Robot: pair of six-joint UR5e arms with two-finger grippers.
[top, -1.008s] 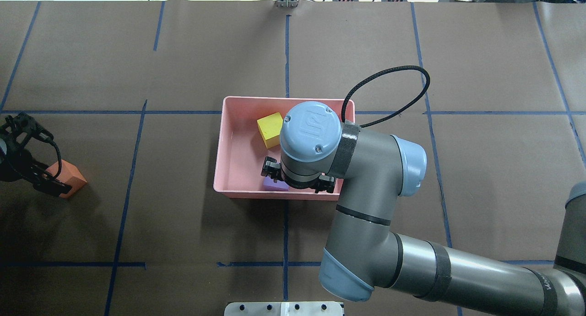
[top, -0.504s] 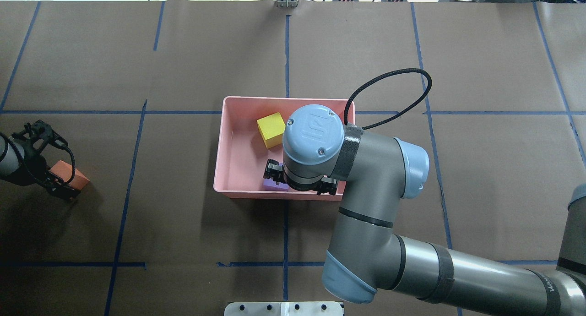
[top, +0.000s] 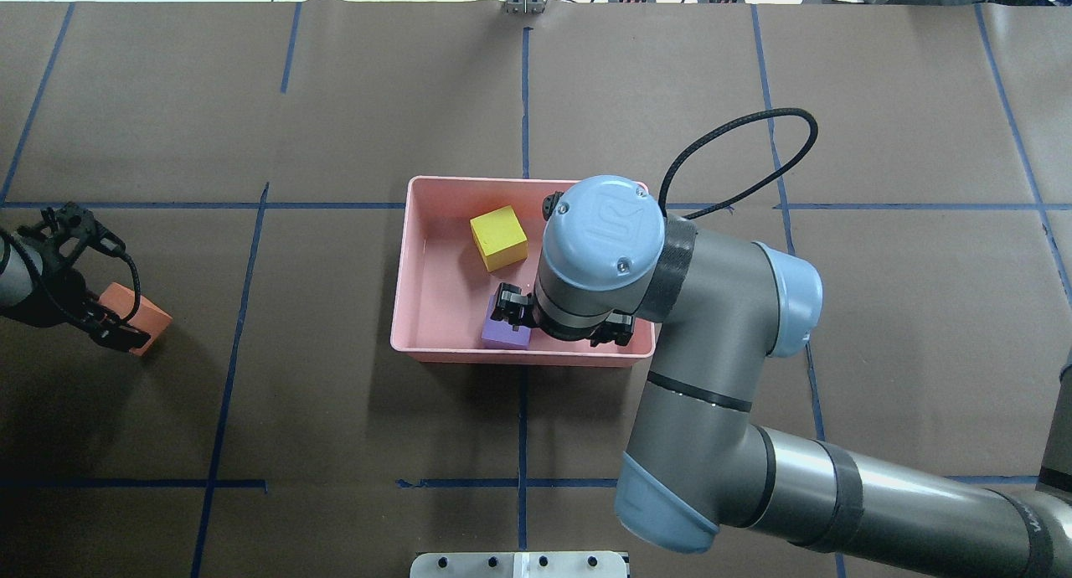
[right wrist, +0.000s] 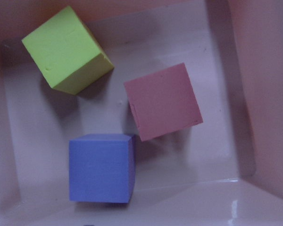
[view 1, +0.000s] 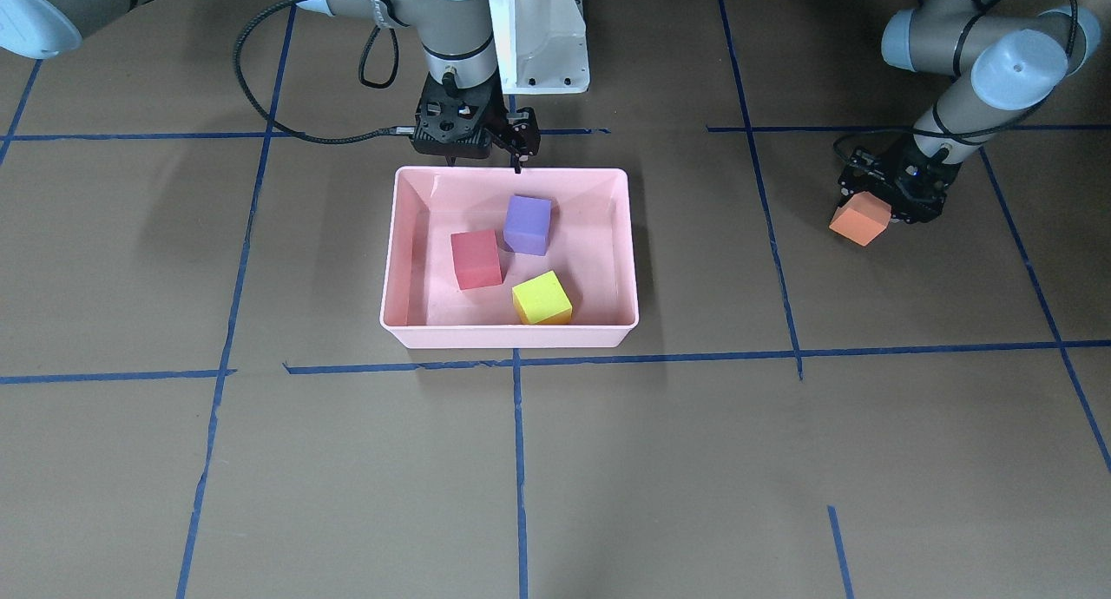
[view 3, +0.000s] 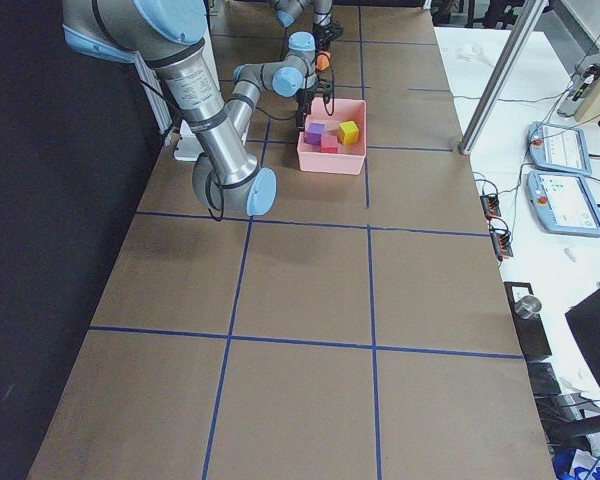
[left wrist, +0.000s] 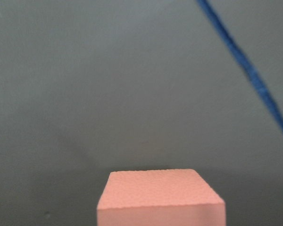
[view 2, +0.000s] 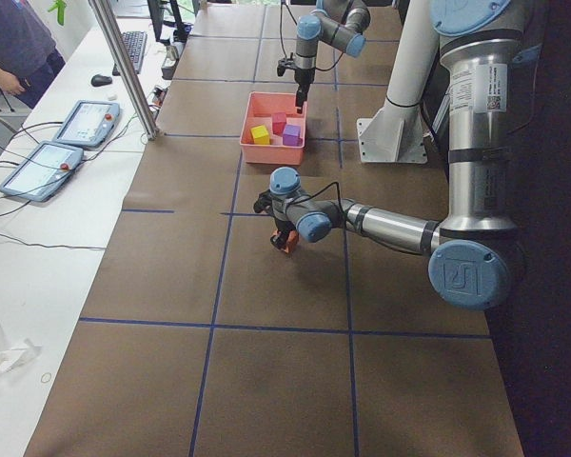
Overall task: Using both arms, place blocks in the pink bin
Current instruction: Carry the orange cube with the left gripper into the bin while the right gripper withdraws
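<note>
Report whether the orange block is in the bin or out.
Out. The left gripper holds the orange block far from the bin, which contains only red, purple and yellow blocks.

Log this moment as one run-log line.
left gripper: shut on orange block, outside bin | right gripper: open over pink bin | in bin: red block, purple block, yellow block

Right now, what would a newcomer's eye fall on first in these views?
The pink bin at table centre draws the eye first, with the purple block, red block and yellow block lying inside. The right hand hangs open and empty over the bin's robot-side rim. Far off on the robot's left, the left hand grips the orange block, tilted, the only one outside the bin.
</note>
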